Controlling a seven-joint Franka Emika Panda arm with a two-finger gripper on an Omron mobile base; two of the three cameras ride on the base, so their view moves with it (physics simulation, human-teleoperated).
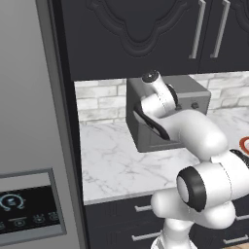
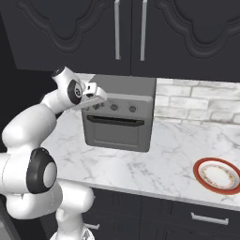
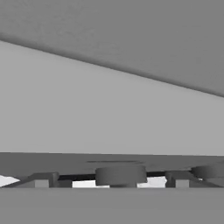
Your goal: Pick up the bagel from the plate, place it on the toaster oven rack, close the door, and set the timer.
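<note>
The grey toaster oven point(image 2: 126, 86) stands on the marble counter with its door point(image 2: 115, 136) shut and the black bar handle point(image 2: 116, 121) along the door's top edge. My gripper point(image 2: 95, 100) hovers at the left end of the oven's knob row, its jaws open with nothing held. In the hand view the fingertips point(image 3: 41, 179) stand wide apart on either side of a round grey knob point(image 3: 120, 175), very close to the oven's front panel. The red-rimmed plate point(image 2: 218, 176) lies bare at the right. The bagel and the toaster oven rack are hidden.
Two more knobs point(image 2: 132, 109) sit to the right on the control strip. Dark upper cabinets point(image 2: 131, 33) hang just above the oven. A tall grey fridge point(image 1: 29, 121) with a control panel fills the left. Open marble counter point(image 2: 164, 154) lies between oven and plate.
</note>
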